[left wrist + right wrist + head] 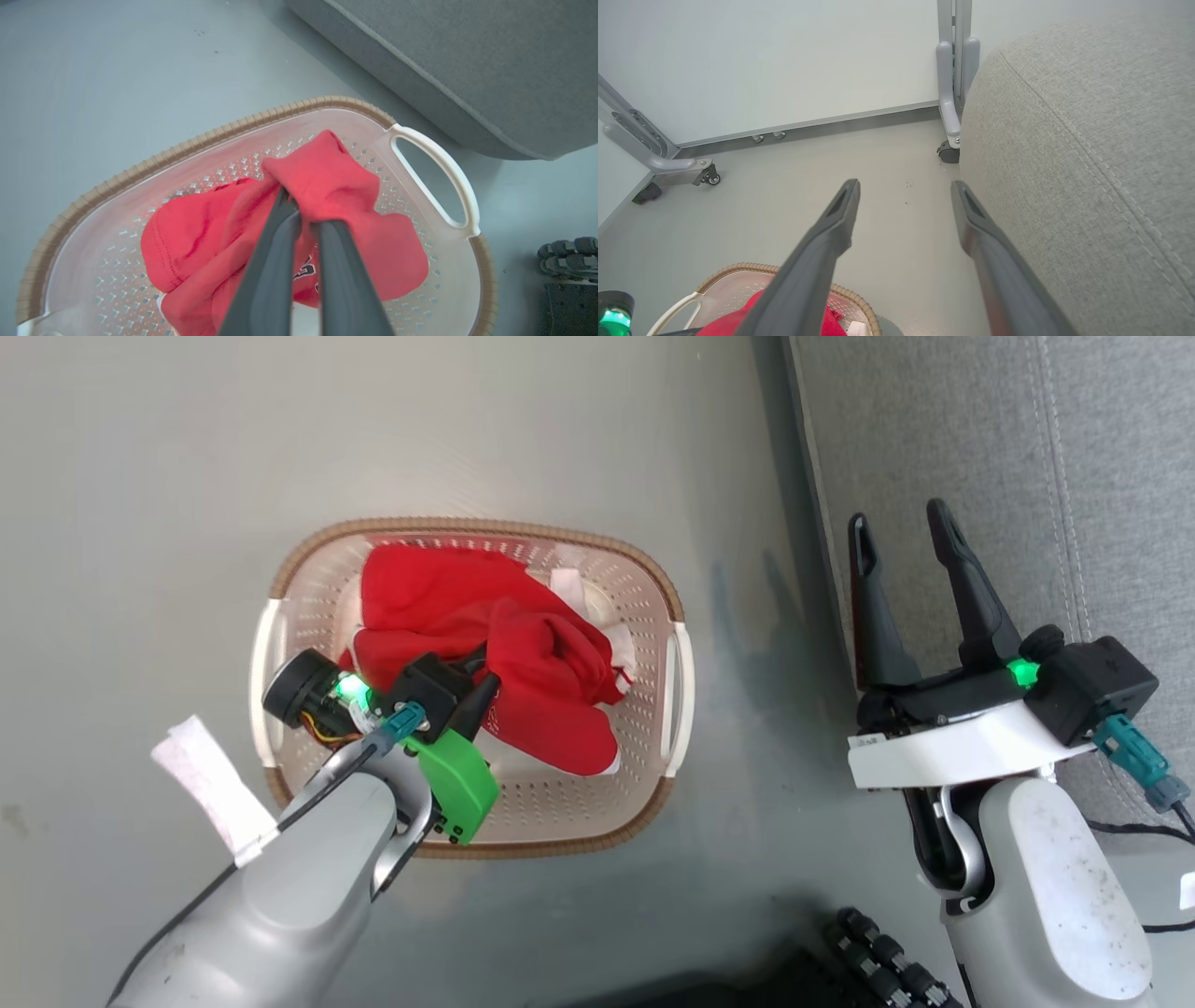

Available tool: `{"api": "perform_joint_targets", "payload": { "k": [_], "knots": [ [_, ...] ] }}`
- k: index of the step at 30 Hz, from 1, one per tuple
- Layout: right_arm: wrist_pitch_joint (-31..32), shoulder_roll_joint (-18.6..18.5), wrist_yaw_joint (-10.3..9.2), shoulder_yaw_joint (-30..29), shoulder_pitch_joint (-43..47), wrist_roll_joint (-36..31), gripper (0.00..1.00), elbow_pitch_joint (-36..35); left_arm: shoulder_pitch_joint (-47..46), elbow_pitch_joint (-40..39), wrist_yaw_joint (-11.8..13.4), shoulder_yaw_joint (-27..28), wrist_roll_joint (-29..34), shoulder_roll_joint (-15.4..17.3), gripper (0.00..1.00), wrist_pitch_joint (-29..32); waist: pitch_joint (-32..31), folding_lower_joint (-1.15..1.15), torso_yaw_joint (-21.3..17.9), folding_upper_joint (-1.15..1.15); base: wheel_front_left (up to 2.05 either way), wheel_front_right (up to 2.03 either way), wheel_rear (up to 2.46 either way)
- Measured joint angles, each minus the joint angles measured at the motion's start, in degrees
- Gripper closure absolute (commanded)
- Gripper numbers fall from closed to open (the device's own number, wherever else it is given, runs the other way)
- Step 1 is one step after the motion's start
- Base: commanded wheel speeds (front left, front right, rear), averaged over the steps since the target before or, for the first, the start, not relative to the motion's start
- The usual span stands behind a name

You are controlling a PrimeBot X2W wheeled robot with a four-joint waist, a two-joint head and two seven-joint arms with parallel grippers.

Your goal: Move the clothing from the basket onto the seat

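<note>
Closest to the lens, in the left wrist view, the two dark fingers of the left gripper (301,217) are seen drawn tightly together, and a fold of the clothing (187,238) is pinched between them. The red cloth is draped over the tips, so the contact itself is partly hidden. The rest of the clothing is heaped inside the basket (187,144), with a scrap of black-and-white lettering showing just beside the fingers. White trim is seen at the far side of the heap in the head view.

The basket is set on the grey floor (140,476), and the seat (980,448) lies to the robot's right of it, parted from it by a strip of bare floor. The right gripper (898,518) is held at the seat's near edge with its jaws spread wide and nothing between them.

The step in hand is judged to be the pick-up: the grasp is made, but the bulk of the cloth is not yet raised out of the basket. A lift is called for next, high enough that the hanging cloth is carried clear of the brown rim, followed by a sweep to the right over the floor and onto the cushion before the fold is released. Whether one garment or several are caught cannot be told, since the folds are tangled together.
</note>
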Motion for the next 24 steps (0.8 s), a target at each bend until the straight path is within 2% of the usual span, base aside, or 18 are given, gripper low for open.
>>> {"api": "perform_joint_targets", "payload": {
  "k": [11, 24],
  "knots": [
    [0.1, 0.0, 0.0, -1.1, 4.0, -3.0, 0.0, 2.0, 9.6, -11.8, 1.3, 15.4, -0.5, -2.8, 1.0, 0.0, -10.3, 0.0, 3.8, 0.0, 0.0, 0.0, 0.0],
    [4.1, 0.0, 0.0, -1.3, 8.3, -4.1, 0.0, 1.7, 17.3, -25.0, -0.2, 30.6, 4.1, -7.1, 1.0, 0.0, -21.9, 0.0, 7.4, 0.0, 0.0, 0.0, 0.0]
  ]
}}
